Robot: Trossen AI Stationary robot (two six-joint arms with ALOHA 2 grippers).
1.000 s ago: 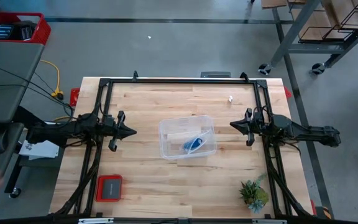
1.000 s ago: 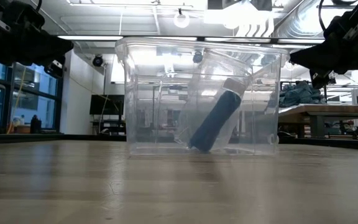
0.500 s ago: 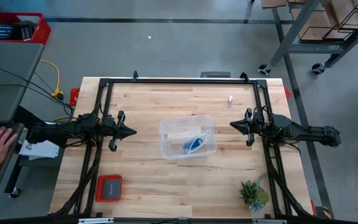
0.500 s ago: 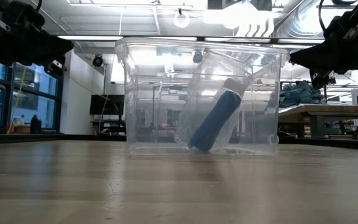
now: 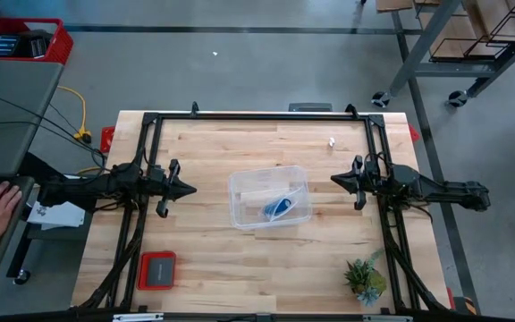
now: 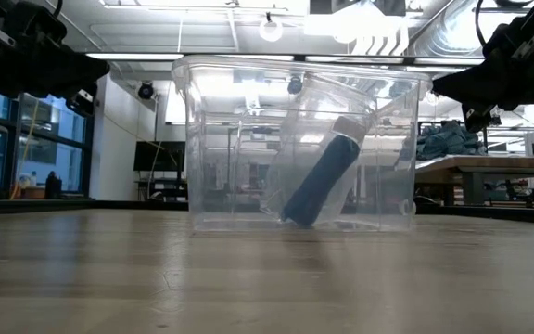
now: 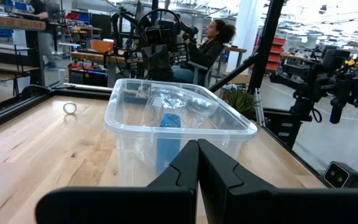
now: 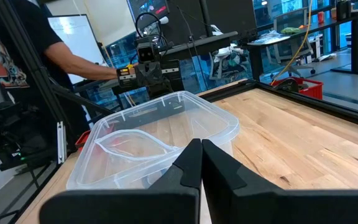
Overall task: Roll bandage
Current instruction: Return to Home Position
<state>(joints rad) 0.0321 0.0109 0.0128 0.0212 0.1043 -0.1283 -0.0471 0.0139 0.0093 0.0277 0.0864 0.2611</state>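
At the middle of the wooden table: the clear tub, with the bandage inside. Sits rolled up in a clear zip bag, leans tilted, lower end on the tub's floor. Off to the tub's left, well apart and raised above the tabletop: the left gripper, fingers pressed together, holding nothing. Off to its right, likewise apart and raised: the right gripper, fingers also pressed together, empty, pointing at the tub.

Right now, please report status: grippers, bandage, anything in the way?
Left gripper shut, empty, left of tub. Right gripper shut, empty, right of it. Bandage rolled, inside tub. Both grippers apart from tub.
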